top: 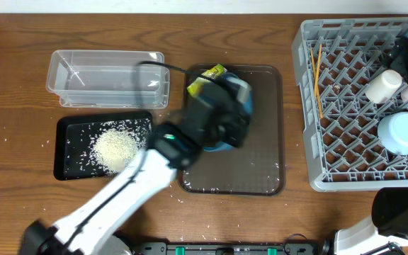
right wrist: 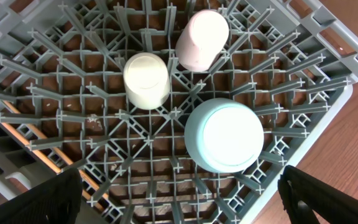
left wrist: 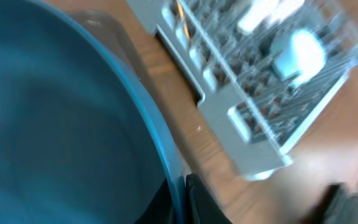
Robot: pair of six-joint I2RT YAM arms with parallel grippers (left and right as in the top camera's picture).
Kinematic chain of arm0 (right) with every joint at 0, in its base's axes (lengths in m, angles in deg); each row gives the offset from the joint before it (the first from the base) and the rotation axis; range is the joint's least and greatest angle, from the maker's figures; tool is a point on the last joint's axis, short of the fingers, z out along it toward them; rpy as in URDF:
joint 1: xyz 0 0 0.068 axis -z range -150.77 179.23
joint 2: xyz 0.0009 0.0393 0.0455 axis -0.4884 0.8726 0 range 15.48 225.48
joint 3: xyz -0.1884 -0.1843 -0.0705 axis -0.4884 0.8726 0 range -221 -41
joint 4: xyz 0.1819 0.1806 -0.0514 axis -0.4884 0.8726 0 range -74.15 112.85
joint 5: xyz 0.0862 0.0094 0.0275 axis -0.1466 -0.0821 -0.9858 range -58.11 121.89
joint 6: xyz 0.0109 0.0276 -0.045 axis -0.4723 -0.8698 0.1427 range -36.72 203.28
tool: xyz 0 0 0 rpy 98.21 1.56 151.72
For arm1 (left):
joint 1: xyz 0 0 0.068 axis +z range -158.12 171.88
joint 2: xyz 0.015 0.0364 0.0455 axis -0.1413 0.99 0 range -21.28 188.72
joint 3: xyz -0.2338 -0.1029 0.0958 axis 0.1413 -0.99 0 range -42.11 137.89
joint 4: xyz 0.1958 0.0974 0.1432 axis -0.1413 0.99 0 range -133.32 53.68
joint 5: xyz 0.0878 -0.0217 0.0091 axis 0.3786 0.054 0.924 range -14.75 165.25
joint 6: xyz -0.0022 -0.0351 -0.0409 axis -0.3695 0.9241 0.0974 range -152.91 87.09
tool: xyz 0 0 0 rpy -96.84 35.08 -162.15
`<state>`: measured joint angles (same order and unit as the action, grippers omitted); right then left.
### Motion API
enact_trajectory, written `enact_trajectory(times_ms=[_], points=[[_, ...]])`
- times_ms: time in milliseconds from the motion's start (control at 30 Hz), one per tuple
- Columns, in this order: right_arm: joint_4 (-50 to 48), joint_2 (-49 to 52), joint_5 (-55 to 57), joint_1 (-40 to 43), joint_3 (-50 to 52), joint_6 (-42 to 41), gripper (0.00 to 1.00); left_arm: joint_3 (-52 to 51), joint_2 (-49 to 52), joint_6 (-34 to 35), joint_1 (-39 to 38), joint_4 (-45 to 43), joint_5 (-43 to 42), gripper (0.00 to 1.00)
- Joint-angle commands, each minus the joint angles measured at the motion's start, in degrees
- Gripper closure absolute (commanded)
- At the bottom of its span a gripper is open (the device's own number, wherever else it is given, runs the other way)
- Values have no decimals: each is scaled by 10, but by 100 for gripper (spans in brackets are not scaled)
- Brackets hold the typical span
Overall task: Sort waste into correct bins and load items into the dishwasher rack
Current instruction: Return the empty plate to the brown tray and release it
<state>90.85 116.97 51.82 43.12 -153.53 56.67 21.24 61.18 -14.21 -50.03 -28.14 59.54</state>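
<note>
On the wooden worktop (top: 20,35), left jaws pinch the dark-blue bowl (left wrist: 55,112) by its rim; right jaws gape empty above the dishwasher rack (right wrist: 61,81)

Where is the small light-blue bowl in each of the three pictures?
Overhead: the light-blue bowl is near the right edge, inside the rack.
Left wrist: a blurred pale shape at upper right, in the rack.
Right wrist: centre right, lower right of the white cup.
Shared landmark: the grey rack.
</note>
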Motion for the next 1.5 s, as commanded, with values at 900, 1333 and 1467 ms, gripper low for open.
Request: enact_trajectory(times_ms=[900, 1333, 1467], points=[[0, 1, 4, 4, -1, -10, 1, 3, 82, -110, -49, -49, 79, 73], [0, 1, 4, 4, -1, -10, 1, 3, -39, -6, 257, 39, 79, 56], [0, 1, -42, 4, -1, -10, 1, 3, -38, 5, 360, 67, 78, 34]])
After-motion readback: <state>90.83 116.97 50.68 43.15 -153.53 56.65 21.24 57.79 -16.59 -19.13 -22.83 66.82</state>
